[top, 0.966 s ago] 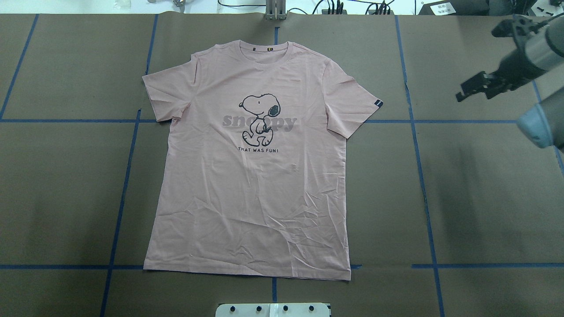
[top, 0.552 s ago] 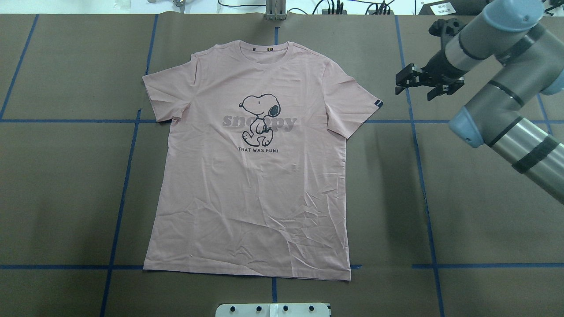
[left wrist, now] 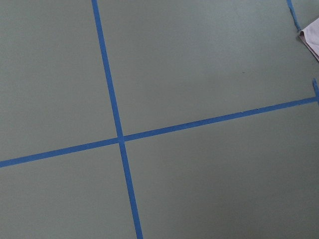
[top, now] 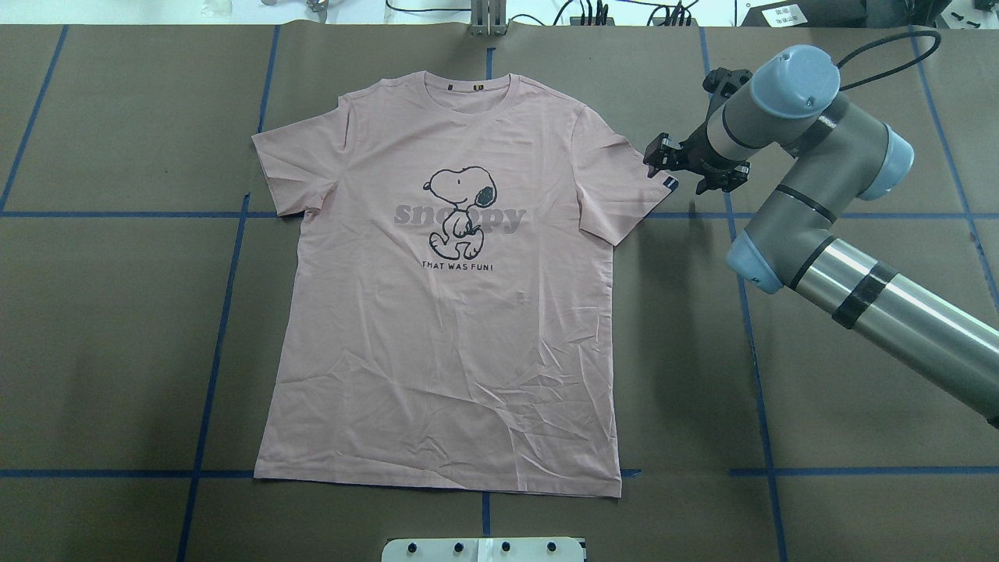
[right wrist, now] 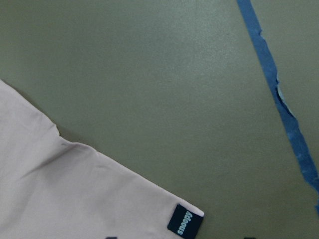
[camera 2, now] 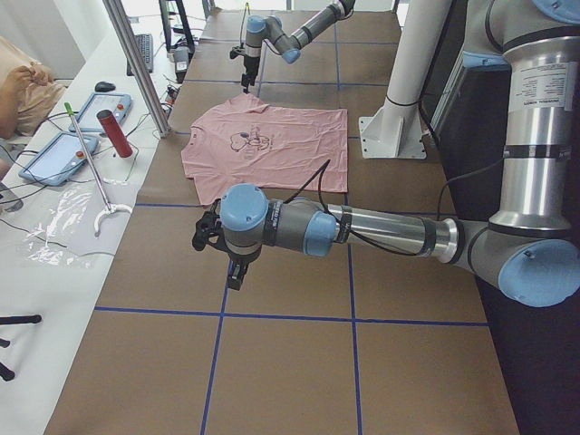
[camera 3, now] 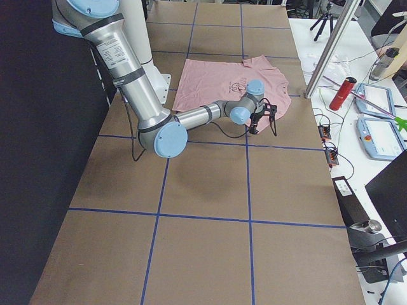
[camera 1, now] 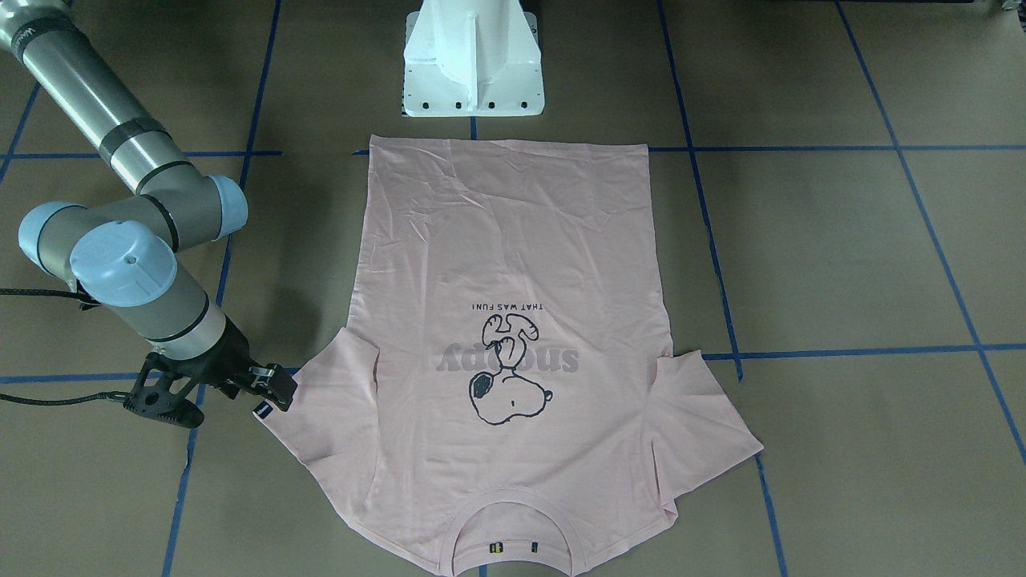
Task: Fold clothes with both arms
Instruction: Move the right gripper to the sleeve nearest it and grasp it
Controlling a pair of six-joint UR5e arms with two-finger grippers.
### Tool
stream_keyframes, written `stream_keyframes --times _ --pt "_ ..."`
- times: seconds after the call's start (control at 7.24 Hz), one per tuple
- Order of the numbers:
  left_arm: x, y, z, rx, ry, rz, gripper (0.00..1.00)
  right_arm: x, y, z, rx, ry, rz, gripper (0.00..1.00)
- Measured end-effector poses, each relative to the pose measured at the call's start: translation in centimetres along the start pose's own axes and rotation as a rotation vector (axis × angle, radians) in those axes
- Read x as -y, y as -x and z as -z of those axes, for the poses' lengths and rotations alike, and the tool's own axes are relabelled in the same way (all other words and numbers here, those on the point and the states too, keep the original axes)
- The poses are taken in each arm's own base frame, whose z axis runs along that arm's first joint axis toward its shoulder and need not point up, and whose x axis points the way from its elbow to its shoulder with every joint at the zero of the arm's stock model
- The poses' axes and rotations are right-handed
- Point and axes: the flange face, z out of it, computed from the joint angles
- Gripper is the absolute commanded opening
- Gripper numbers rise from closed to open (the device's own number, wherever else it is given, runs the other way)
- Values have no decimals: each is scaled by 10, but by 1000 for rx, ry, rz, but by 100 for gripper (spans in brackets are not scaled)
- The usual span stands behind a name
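Hiding T-shirt (top: 445,328) sleeve edge, right claw (top: 683,170)

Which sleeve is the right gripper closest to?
The sleeve with the small dark label at its hem, beside the right gripper; the other sleeve is plain and lies far from it.

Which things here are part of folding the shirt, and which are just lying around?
For the job: pink T-shirt, right pincer, left pincer.
Just lying about: red bottle, tablet, white pedestal.
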Motion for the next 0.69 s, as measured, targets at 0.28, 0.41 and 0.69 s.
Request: stream_keyframes --times 0.28,0.41,0.69 --pt "1 -7 5 -9 -11 -13 100 0 6 -6 -14 -33 -2 60" --pt "1 -8 6 -9 -13 -16 100 2 8 -7 -18 -49 -2 35" --pt "1 -11 8 -9 -19 -23 100 -1 10 -11 -24 -61 4 27"
